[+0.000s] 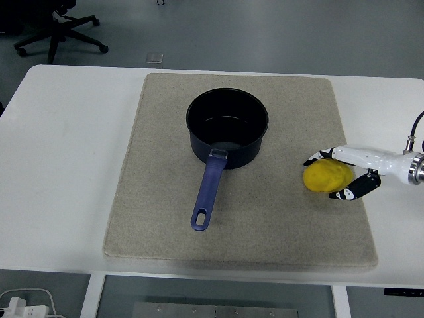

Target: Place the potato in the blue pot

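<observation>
Yellow, rounded potato (326,177) lies on the beige fabric mat (159,199) at centre right of the frame. Around it curls the right white-and-black hand (344,173), fingers touching both sides, not lifted. Left of it stands the dark blue long-handled pot (225,142).

Bare mat (291,225) lies between the potato (325,177) at the right hand (336,175) and the pot (227,128), whose mouth is open from above, while its handle (208,192) juts toward the near edge, well left of that stretch.
</observation>
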Tool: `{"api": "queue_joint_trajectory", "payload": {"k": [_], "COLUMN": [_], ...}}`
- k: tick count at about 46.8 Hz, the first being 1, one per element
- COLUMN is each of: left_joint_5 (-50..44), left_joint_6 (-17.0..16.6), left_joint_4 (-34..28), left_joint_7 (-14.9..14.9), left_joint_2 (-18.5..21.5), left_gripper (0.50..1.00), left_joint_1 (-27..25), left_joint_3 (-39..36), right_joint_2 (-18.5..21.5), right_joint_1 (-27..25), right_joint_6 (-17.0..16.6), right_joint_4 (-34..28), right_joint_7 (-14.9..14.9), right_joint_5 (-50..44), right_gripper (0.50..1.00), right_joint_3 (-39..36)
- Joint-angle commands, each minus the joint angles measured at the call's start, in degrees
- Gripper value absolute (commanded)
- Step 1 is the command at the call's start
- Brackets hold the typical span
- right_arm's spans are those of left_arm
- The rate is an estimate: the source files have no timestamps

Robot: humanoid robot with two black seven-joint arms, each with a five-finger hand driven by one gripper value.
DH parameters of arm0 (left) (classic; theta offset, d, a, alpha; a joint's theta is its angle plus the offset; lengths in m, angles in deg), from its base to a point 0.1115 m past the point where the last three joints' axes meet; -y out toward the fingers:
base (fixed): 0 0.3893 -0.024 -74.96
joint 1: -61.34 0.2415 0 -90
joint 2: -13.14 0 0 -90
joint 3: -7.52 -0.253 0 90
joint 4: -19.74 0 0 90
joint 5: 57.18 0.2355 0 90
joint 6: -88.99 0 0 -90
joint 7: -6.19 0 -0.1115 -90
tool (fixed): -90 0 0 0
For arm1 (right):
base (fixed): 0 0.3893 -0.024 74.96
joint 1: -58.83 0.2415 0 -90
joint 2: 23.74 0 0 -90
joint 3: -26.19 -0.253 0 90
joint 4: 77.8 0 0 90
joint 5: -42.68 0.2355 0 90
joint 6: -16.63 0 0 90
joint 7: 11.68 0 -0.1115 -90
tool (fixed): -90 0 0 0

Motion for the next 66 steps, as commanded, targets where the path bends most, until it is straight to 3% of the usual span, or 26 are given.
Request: {"api": "queue_joint_trajectory", "payload": {"k": [1,7,8,44,52,66], "left_joint_5": [0.0,0.0,0.0,0.0,0.0,0.0], "left_joint_6": [-0.03,0.06,-0.03,-0.03,-0.03,0.06], "left_joint_4": [0.0,0.0,0.0,0.0,0.0,0.0], "left_joint_7": [0.0,0.0,0.0,0.0,0.0,0.0], "left_joint_2": [0.0,0.0,0.0,0.0,0.0,0.0], "left_gripper": [0.994,0.994,0.996,0.994,0.996,0.994], "left_joint_1": [0.05,-0.04,-0.04,0.05,0.05,0.05], "left_joint_3": [0.0,0.0,0.0,0.0,0.0,0.0], "right_joint_2": [0.02,0.02,0.02,-1.12,-2.96,-6.66], "right_joint_1": [0.07,0.25,0.33,2.35,8.41,19.66], "right_joint_6": [0.66,0.75,0.75,-0.04,-1.36,-7.95], "right_joint_4": [-0.03,-0.12,-0.2,-0.99,-1.0,-1.61], "right_joint_7": [0.0,0.0,0.0,0.18,0.62,1.67], "right_joint_5": [-0.03,-0.12,-0.29,0.76,2.34,6.56], "right_gripper": [0.711,0.513,0.5,0.5,0.5,0.5], "right_joint_3": [0.0,0.96,1.14,0.53,0.61,0.26]}}
